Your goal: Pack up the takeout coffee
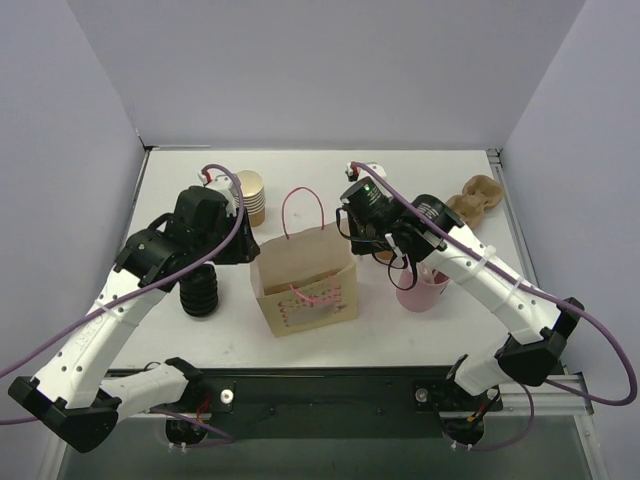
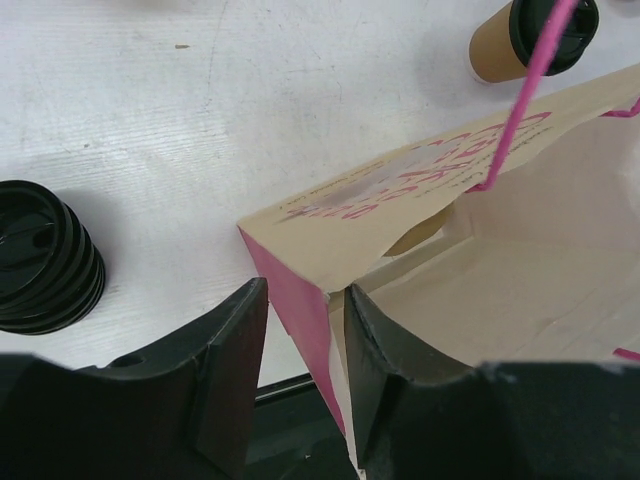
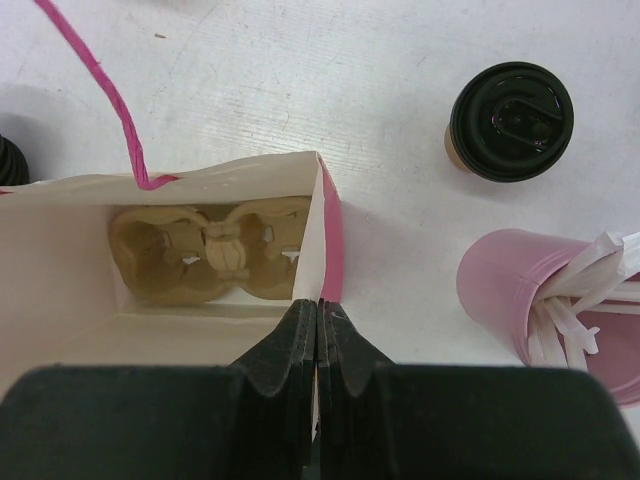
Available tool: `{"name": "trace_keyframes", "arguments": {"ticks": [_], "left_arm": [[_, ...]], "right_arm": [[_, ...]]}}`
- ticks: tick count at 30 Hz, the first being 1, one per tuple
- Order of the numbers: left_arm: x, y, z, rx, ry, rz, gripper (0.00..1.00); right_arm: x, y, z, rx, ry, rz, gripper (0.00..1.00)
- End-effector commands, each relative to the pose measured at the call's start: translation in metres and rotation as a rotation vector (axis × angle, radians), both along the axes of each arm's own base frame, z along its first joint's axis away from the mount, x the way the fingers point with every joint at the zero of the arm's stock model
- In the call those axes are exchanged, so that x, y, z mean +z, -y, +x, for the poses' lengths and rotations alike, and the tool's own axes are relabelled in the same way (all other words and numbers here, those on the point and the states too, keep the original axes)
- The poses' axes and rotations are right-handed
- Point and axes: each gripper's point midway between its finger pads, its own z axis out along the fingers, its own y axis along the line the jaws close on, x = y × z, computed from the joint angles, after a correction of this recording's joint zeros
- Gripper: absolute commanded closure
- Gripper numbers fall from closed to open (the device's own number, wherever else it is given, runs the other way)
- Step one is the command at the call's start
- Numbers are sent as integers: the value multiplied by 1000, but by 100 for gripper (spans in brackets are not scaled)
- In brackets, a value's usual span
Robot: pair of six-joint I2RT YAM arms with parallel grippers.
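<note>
**Lidded coffee stands outside the bag, beside the right gripper**

The takeout coffee [image 3: 510, 120], one tan paper cup under a black lid, stands upright on the white table [image 1: 400, 335], outside the paper bag [image 1: 300, 265] and just past its right side wall. The right wrist view shows it plainly, ahead and to the right of the fingers and clear of them. The overhead view hides nearly all of it under the right arm. The left wrist camera sees it across the bag's open mouth, crossed by a pink handle [image 2: 520, 100] and well apart from the left gripper.

The right gripper [image 3: 318, 312] is pinched tight on the bag's right wall, with paper pressed between its closed fingers. The left gripper [image 2: 305, 295] straddles the bag's opposite pink side panel. Its jaws are narrowly parted and a gap shows beside the paper.

The wrist views look inside the bag, where one moulded pulp cup carrier [image 3: 215, 250] lies on the bottom. A second carrier [image 1: 478, 198] sits on the table at the far right and shows only from overhead.

Near the coffee stands one pink cup [image 3: 515, 290] holding white straws [image 3: 590, 295]. One stack of black lids [image 2: 45, 255] sits left of the bag. One stack of lidless tan cups [image 1: 251, 197] stands behind it to the left.
</note>
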Motion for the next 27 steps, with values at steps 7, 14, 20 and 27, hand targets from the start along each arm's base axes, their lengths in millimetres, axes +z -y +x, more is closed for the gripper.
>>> {"name": "trace_keyframes", "arguments": {"ticks": [7, 14, 20, 27], "left_arm": [[13, 4, -7, -35, 4, -30, 56], [2, 7, -12, -33, -45, -36, 56], [11, 16, 2, -54, 23, -65, 76], [62, 35, 23, -188, 345, -148, 100]], "right_arm": [[21, 12, -6, -18, 42, 36, 94], [27, 18, -6, -32, 59, 33, 82], [42, 24, -7, -16, 91, 31, 70], [84, 40, -4, -38, 204, 68, 47]]}}
